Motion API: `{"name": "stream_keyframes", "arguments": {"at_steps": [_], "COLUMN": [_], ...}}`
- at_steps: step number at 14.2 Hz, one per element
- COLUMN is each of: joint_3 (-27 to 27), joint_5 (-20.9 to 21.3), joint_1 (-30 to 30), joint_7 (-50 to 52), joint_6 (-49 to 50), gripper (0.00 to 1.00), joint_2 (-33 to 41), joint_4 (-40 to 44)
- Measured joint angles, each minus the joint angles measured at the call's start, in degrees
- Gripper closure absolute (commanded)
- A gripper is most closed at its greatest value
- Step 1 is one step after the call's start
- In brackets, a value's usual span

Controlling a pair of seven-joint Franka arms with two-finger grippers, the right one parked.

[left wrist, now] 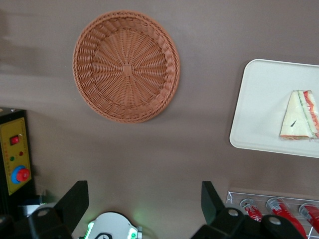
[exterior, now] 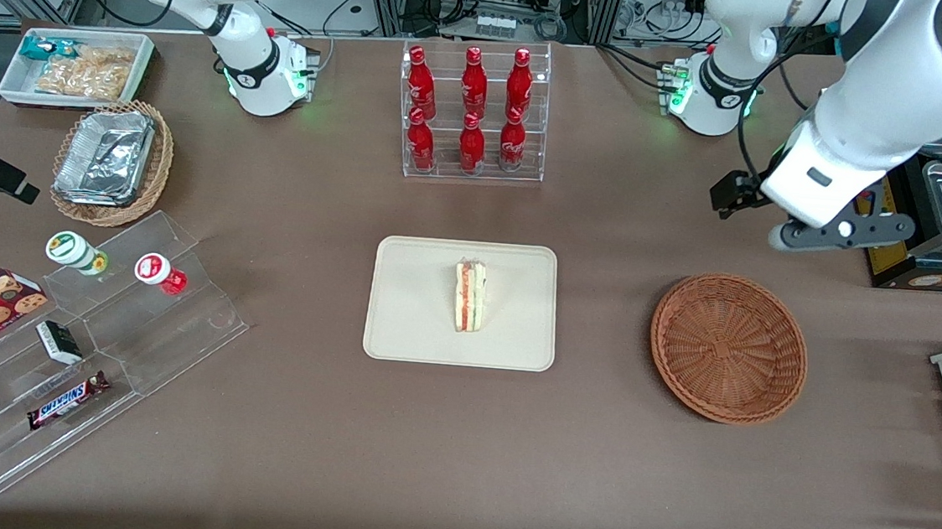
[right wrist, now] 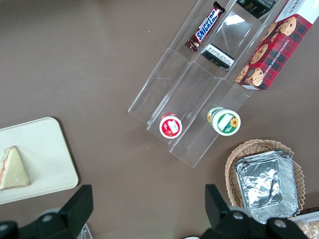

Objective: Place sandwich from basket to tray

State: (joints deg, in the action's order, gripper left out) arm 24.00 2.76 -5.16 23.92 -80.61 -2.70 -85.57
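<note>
The gripper [left wrist: 144,209] hangs high with its fingers apart and nothing between them, which suggests the delivery is done. Off to one side of it, nearer the front camera, is the empty basket [exterior: 729,348]. Farther off, toward the parked arm, the sandwich [exterior: 469,295] lies on the tray [exterior: 407,327], its long axis running toward the front camera, narrow end pointing toward it.

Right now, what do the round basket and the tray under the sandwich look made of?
Round reddish-brown basket: woven wicker, visible radial weave, matte. Flat cream rectangular tray: smooth, matte, probably moulded plastic or pulp; can't tell. Triangular white-bread sandwich lies on it. The open gripper hangs above the table, beside the basket.
</note>
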Motion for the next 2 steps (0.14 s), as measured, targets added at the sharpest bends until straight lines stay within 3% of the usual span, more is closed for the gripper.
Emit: {"name": "stream_keyframes", "arguments": {"at_steps": [2], "joint_3": [2.3], "joint_5": [0.0], "joint_1": [-3.1], "joint_7": [-1.0], "joint_6": [0.0], "gripper": [0.00], "joint_2": [1.3], "joint_4": [-0.2]}}
